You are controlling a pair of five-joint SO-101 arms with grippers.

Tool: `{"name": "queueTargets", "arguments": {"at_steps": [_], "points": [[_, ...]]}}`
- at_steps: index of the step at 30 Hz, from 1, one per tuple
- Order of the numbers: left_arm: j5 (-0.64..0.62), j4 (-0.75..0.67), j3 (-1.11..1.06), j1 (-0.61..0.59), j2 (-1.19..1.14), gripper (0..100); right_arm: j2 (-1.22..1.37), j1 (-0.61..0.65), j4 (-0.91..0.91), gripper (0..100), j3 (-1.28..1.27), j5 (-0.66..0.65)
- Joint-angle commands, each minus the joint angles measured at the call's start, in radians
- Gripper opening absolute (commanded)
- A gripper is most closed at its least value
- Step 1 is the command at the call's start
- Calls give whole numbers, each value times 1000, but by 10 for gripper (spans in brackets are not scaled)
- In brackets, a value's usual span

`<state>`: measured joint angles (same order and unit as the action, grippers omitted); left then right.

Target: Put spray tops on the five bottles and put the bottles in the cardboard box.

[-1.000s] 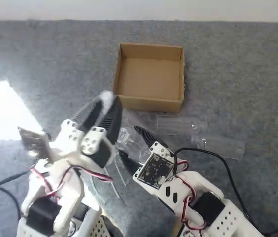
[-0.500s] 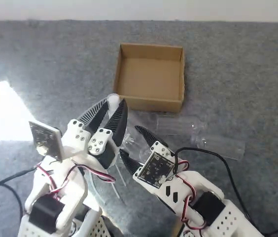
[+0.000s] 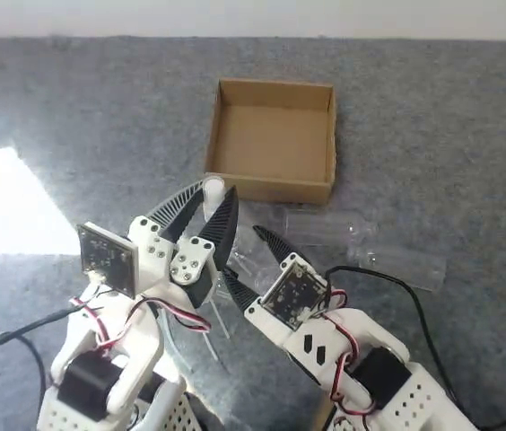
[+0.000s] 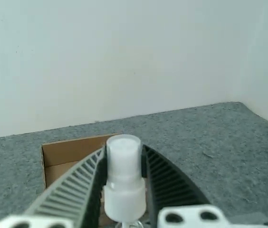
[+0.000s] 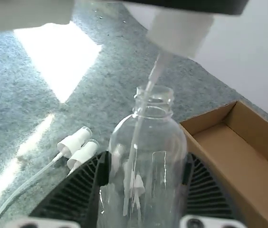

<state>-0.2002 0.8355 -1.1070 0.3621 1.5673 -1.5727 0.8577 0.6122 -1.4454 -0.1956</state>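
1. Left gripper [image 3: 215, 191]: closed narrowly on a white spray top [image 4: 123, 180], which is pinched at its collar with the nozzle end upward. The top is held above the bottle so that its tube can be fed down through the mouth.
2. Dip tube [image 5: 154, 71]: hangs from the spray top and is entered into the neck [image 5: 154, 99] of the bottle. The cap itself is apart from the rim, so the top is judged not yet seated.
3. Right gripper [image 3: 242, 255]: clamped around the body of a clear bottle [image 5: 146, 142], which is kept upright with its mouth open upward, just below the left gripper. The bottle is steadied in this way so that the tube is guided straight in.
4. Cardboard box [image 3: 271, 188]: set open-topped on the table beyond both grippers, placed to receive finished bottles. Boxing is judged not yet begun.
5. Spare bottles [image 3: 361, 238]: clear, laid on their sides on the table just in front of the box, to the right of the grippers.
6. Spare spray tops [image 5: 79, 145]: two are laid side by side on the table near the held bottle, their tubes trailing away.
7. Table [image 3: 432, 135]: covered in grey felt-like cloth.
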Motion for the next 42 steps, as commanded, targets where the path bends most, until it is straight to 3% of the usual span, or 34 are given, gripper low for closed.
{"name": "queueTargets", "arguments": {"at_steps": [1, 20, 34, 39, 42], "points": [[14, 2, 8, 8, 9, 85, -31, -30, -5, 143, 41, 54], [17, 31, 15, 8, 6, 182, -31, -30, -7, 143, 40, 52], [12, 78, 131, -3, 9, 176, -31, -30, -7, 143, 35, 52], [8, 9, 131, -132, 9, 134, -31, -30, -7, 143, 35, 52], [-60, -3, 130, -209, 3, 134, -31, -30, -5, 143, 34, 52]]}}
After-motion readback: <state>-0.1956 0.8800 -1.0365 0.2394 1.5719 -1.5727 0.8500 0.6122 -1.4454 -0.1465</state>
